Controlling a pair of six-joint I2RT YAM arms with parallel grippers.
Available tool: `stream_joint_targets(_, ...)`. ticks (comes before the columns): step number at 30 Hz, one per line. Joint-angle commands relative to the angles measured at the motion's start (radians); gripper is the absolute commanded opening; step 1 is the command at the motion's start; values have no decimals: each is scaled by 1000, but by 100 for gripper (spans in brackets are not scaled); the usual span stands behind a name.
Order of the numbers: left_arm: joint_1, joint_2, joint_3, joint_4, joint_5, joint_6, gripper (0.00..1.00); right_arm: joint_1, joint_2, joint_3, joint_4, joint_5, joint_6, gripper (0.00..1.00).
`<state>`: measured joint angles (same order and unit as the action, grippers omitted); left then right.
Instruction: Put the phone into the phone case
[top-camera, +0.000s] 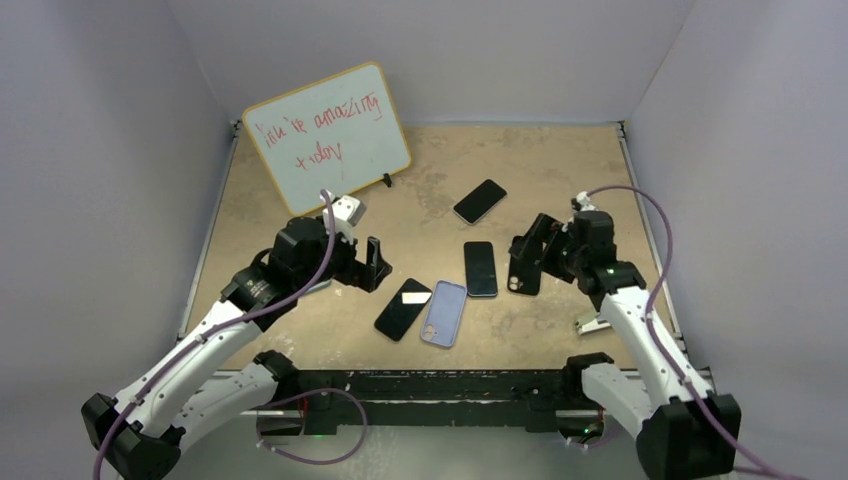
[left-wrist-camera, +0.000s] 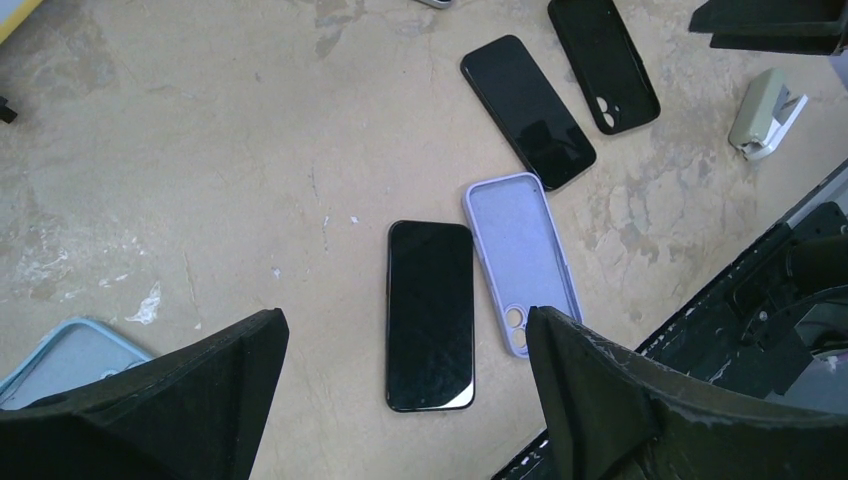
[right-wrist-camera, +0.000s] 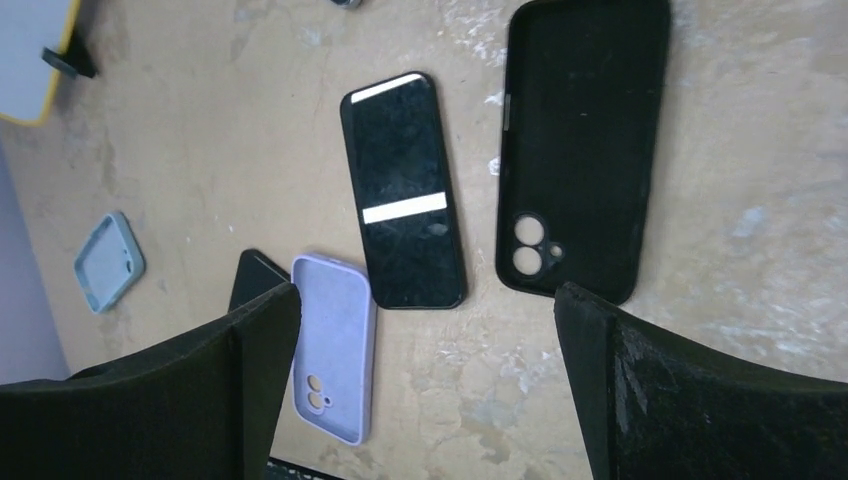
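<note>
The left claw (left-wrist-camera: 405, 325), spread wide, hangs over the black glass phone (left-wrist-camera: 430, 290), which lies flat on the tan table (left-wrist-camera: 200, 180) just beside the empty lilac phone case (left-wrist-camera: 520, 250). The right claw (right-wrist-camera: 428, 298), also spread, hovers above a black case (right-wrist-camera: 585, 150).

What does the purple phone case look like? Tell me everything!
The purple case is pale lilac, soft and matte-looking, with rounded corners and a raised rim. It lies flat on the table, open side up and empty, its camera cut-out at the near end. A black phone lies close on its left; no jaws touch it.
</note>
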<state>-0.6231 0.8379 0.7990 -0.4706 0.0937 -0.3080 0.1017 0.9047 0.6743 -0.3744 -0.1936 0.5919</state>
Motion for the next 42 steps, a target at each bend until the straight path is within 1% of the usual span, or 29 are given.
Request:
stream_joint_targets(1, 0, -26, 49, -6, -22, 35, 93, 164, 105, 57, 105, 168, 43, 99)
stream_joint_targets(4, -1, -64, 40, -3, -44, 27, 93, 310, 234, 155, 87, 293, 38, 99)
stream_joint_targets(6, -1, -87, 31, 0, -47, 23, 93, 374, 309, 214, 77, 347, 46, 99)
stream_joint_targets(11, -1, -118, 31, -6, -72, 21, 93, 443, 416, 259, 136, 405, 65, 99)
stream_joint_targets(15, -1, -139, 31, -16, -79, 20, 93, 461, 525, 285, 164, 409, 27, 92)
stream_joint_targets(17, 0, -150, 33, -20, -91, 18, 93, 466, 598, 326, 140, 396, 1, 90)
stream_joint_targets(19, 1, -160, 37, -27, -125, 13, 93, 481, 654, 356, 107, 434, -3, 88)
stream_joint_targets(22, 1, -173, 34, -28, -135, 10, 93, 488, 704, 360, 116, 445, 4, 87)
stream_joint_targets(24, 1, -178, 34, -27, -137, 10, 93, 491, 724, 355, 126, 449, 8, 86)
stream_joint_targets(29, 1, -172, 35, -28, -136, 10, 93, 492, 779, 356, 134, 445, 4, 92)
stream_joint_targets(34, 0, -177, 34, -28, -136, 10, 93, 498, 812, 353, 120, 484, 2, 91)
stream_joint_targets(42, 0, -176, 33, -27, -137, 10, 93, 501, 789, 319, 101, 516, 15, 91)
